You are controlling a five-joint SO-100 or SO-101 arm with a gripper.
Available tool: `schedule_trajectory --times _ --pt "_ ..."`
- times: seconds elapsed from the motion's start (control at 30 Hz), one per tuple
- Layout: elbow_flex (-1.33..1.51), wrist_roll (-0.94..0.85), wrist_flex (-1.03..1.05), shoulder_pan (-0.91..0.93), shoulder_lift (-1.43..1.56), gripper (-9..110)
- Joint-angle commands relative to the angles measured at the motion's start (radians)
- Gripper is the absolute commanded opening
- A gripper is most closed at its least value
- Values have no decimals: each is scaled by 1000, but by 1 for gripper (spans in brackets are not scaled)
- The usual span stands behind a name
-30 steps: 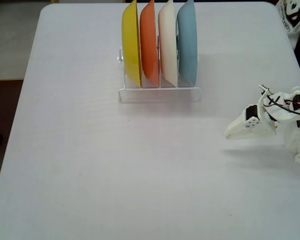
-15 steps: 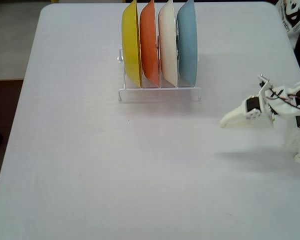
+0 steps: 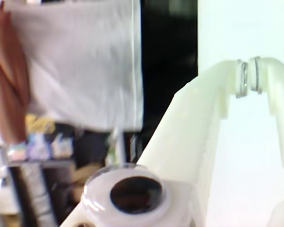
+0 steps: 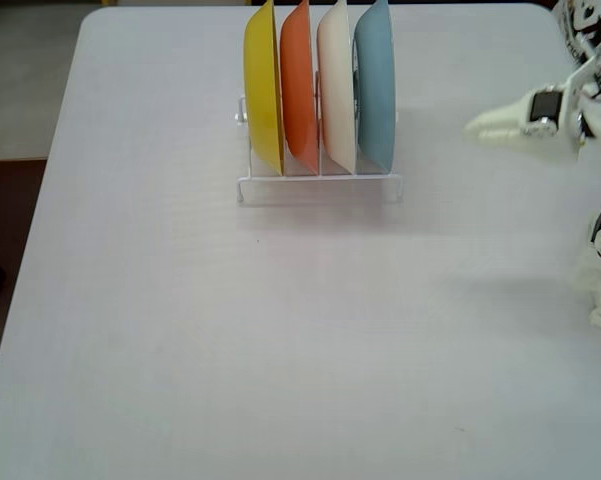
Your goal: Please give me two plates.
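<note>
i've got the jaws (image 4: pixel 475 127) pressed together with nothing between them; in the wrist view the two tips (image 3: pixel 248 78) meet against a pale blur, so that camera gives me no plate to aim by. in the fixed view the gripper hangs above the bench (image 4: pixel 280 330) to the right of the rack (image 4: pixel 320 185), well apart from it, nose pointing left toward the stack. the rack holds four plates on edge, which is why they stand upright: yellow plate (image 4: pixel 263 90), orange plate (image 4: pixel 299 88), then the cream-white plate (image 4: pixel 337 88) and the light blue plate (image 4: pixel 376 85) nearest me. all four face sideways, rims up, discs running front to back across the rack. i'd judge the blue one the first to reach, and i'll need the jaws apart before closing on its rim.
</note>
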Motion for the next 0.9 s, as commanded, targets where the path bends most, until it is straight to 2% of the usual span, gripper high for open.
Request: schedule_trajectory --times 0.0,0.17,0.33,0.5,0.87 --pt "-239 -83 26 83 -124 0" --pt "-434 -137 63 175 -318 5" --pt "-548 -193 84 236 -494 26" --pt "-644 -204 89 259 -664 37" --pt "-874 -299 64 261 -914 41"
